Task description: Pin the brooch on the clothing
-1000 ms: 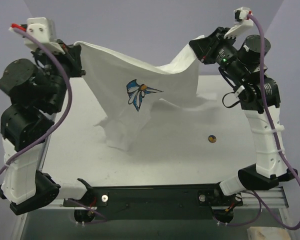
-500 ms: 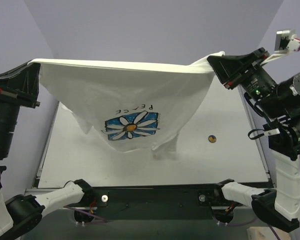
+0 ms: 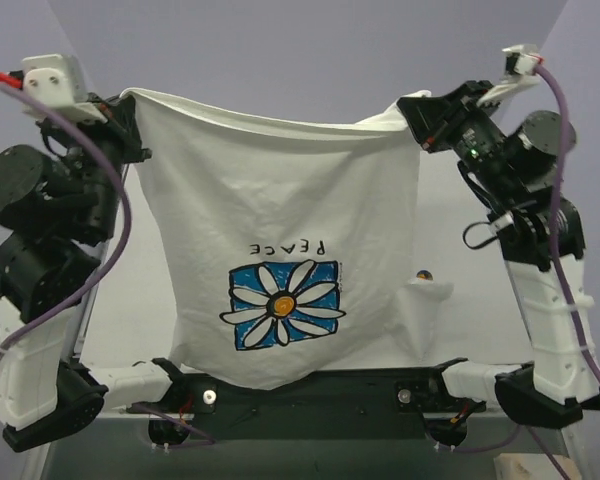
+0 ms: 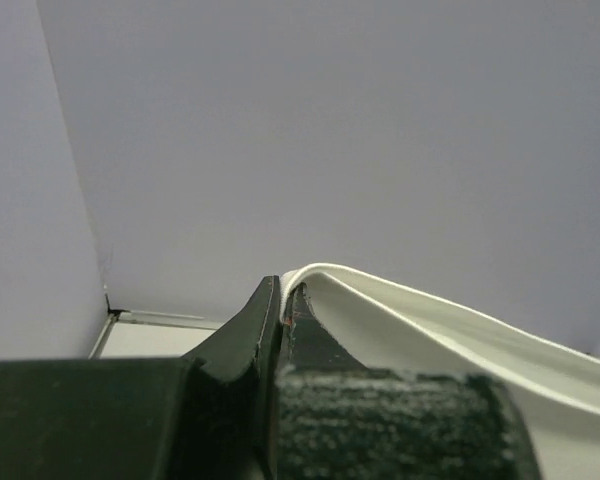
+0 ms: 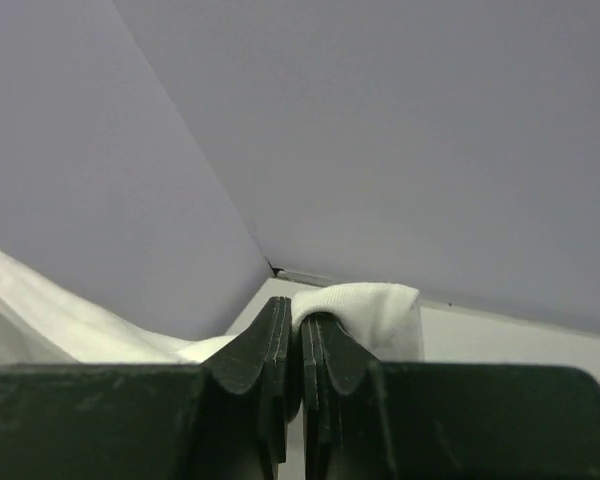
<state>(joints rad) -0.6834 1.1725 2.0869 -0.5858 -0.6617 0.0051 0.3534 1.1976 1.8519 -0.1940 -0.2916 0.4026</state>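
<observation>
Pinching the fabric at the upper left of the top view, the left gripper (image 3: 130,118) is clenched on one corner of the white T-shirt (image 3: 280,190); its wrist view shows the two fingers pressed together with a white fold trapped between them. Half a second ago the shirt was stretched wide and high, and a second ago it was a crumpled swag. Now it hangs as one flat sheet across the middle of the frame. Its hem has dropped to the bottom centre, over the near edge of the table (image 3: 470,320). That reads as the spreading step nearly finished, with the cloth ready to be laid flat before any pinning can start. The front faces the camera: the blue daisy print (image 3: 283,303) sits low and centre, upside down, "PEACE" inverted above it, the weave smooth with only soft folds near the top. Right of centre the brooch (image 3: 423,274) lies where it lay before, on the table. It is a tiny dark disc, now just beside the shirt's right edge and partly hidden by a hanging flap. At the upper right the right gripper (image 3: 417,115) is likewise clamped on the other corner, white cloth bulging past its closed fingers.
</observation>
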